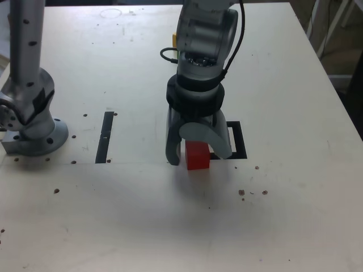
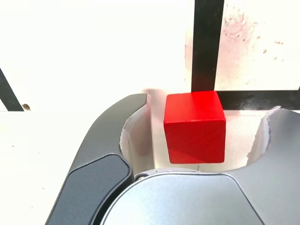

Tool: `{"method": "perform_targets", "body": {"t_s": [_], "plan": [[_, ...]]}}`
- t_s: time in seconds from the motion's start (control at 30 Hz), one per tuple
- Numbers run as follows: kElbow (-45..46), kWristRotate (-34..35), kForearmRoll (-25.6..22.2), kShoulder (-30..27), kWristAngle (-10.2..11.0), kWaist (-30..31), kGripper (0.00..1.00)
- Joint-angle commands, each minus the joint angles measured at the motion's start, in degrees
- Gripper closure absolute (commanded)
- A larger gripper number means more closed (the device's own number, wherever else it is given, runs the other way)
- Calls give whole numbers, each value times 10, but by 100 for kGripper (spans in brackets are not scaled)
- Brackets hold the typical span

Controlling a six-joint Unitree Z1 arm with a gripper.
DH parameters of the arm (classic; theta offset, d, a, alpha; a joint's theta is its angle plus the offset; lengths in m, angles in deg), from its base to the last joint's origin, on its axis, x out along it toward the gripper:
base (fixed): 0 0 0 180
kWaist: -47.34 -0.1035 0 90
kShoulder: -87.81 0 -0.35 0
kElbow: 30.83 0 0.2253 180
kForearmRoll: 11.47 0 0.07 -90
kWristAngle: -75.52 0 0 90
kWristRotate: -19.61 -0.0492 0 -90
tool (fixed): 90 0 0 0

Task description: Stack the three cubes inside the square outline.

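Observation:
The red cube rests on the white table at the near-left corner of the square outline, touching or overlapping its tape. My gripper reaches down around the cube, one finger on each side. It is open, and the wrist view shows a gap between the cube and each finger. A sliver of yellow peeks from behind the arm at the back; it may be the yellow cube. The green cube is hidden or out of view. The arm hides most of the outline in the exterior view.
A straight black tape strip lies on the exterior view's left of the gripper. The arm's grey base stands at the far left. Small dark specks dot the table near the front.

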Motion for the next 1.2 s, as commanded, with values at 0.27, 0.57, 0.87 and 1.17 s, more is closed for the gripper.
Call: {"method": "perform_targets", "body": {"t_s": [0.27, 0.57, 0.87, 1.17], "plan": [[-1, 15, 7, 1, 7, -3, 65], [0, 23, 8, 3, 12, -3, 72], [1, 22, 18, -12, 10, -4, 81], [-25, 9, 9, -28, 25, -24, 81]]}}
